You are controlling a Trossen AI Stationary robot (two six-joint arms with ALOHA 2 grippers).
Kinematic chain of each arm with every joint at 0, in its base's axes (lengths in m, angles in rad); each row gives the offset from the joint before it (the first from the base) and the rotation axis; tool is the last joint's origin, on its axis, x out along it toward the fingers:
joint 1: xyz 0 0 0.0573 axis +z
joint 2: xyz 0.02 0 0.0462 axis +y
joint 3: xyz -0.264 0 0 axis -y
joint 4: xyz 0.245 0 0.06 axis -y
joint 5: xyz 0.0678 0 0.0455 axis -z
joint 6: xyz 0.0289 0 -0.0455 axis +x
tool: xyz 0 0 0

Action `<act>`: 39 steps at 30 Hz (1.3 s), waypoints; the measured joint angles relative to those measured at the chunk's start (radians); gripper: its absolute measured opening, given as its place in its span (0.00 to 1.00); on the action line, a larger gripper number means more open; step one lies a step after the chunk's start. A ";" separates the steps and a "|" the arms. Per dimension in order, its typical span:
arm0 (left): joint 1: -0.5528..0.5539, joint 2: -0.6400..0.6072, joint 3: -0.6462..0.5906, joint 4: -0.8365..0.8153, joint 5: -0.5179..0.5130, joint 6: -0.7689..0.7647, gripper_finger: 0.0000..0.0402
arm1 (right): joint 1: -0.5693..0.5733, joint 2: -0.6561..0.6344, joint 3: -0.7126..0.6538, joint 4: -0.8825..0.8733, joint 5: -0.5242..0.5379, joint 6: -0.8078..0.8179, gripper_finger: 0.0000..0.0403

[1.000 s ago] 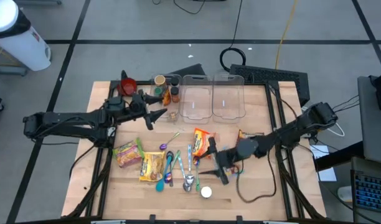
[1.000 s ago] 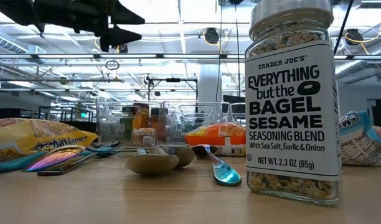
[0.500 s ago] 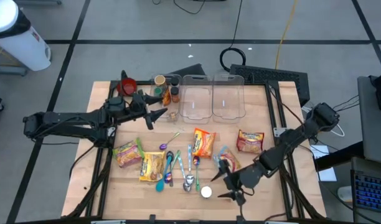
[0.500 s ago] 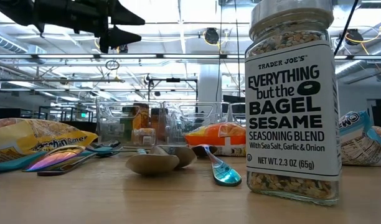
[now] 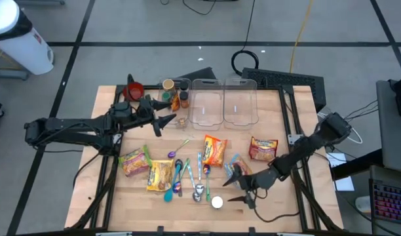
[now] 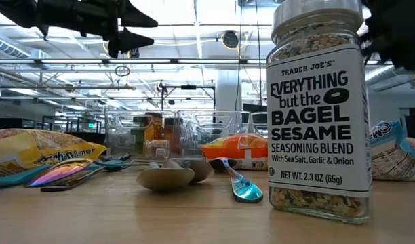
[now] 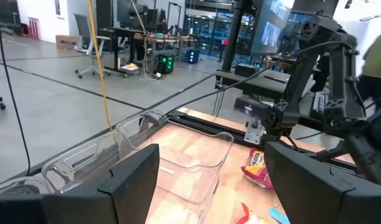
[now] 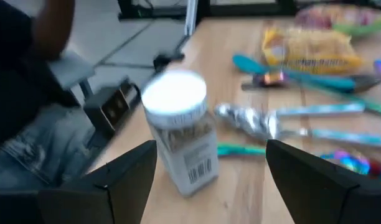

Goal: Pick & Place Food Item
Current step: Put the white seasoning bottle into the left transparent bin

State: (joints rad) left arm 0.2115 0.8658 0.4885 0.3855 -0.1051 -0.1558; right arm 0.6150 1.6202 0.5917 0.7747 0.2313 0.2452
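A seasoning jar (image 5: 217, 202) with a white lid stands upright near the table's near edge; it also shows in the right wrist view (image 8: 181, 134) and fills the low view (image 6: 319, 115). My right gripper (image 5: 240, 187) is open and empty just to the jar's right, pointing toward it, and the jar stands ahead of its fingers (image 8: 125, 177). Food packets lie flat on the table: two yellow ones (image 5: 135, 160) (image 5: 160, 175), an orange one (image 5: 215, 149) and one farther right (image 5: 263, 149). My left gripper (image 5: 166, 121) is open and empty at the far left, above the table.
Two clear bins (image 5: 207, 103) (image 5: 240, 105) stand at the far edge, with small jars (image 5: 176, 97) and a red cup (image 5: 134, 90) to their left. Several spoons (image 5: 187, 177) lie in the middle, left of my right gripper. A cable (image 5: 272, 206) trails near the right front.
My right gripper has moved from beside the orange packet toward the table's near edge, then back a little, and now stands to the right of the seasoning jar. Its arm has swung off the right-hand packet, which now shows whole. The gripper's edge has come into the low view.
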 joint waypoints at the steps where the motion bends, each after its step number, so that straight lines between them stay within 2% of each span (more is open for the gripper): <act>1: 0.000 0.000 0.000 0.000 0.000 0.000 0.74 | -0.004 0.023 0.001 0.006 -0.001 0.004 0.73; 7: 0.000 0.000 0.000 -0.002 0.000 0.000 0.74 | -0.043 0.154 0.022 0.097 -0.110 0.071 0.73; 12: 0.000 0.000 0.000 -0.002 0.001 0.003 0.74 | -0.042 0.215 0.041 0.216 -0.168 -0.001 0.73; 16: 0.000 0.000 0.000 0.001 0.000 0.003 0.74 | -0.056 0.238 0.062 0.218 -0.213 -0.022 0.73; 25: 0.000 0.000 0.000 0.004 0.002 0.000 0.74 | -0.126 0.319 0.151 0.217 -0.493 -0.055 0.73; 28: 0.000 0.000 0.000 0.004 0.002 -0.001 0.74 | -0.146 0.340 0.163 0.214 -0.542 -0.050 0.73; 33: 0.000 0.000 0.000 -0.002 0.002 -0.001 0.74 | -0.163 0.344 0.169 0.249 -0.575 -0.080 0.70; 39: 0.000 0.000 0.000 0.001 0.002 -0.001 0.74 | -0.164 0.344 0.169 0.254 -0.577 -0.123 0.62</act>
State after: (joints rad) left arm 0.2115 0.8661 0.4885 0.3863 -0.1028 -0.1566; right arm 0.4507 1.9640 0.7605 1.0286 -0.3458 0.1219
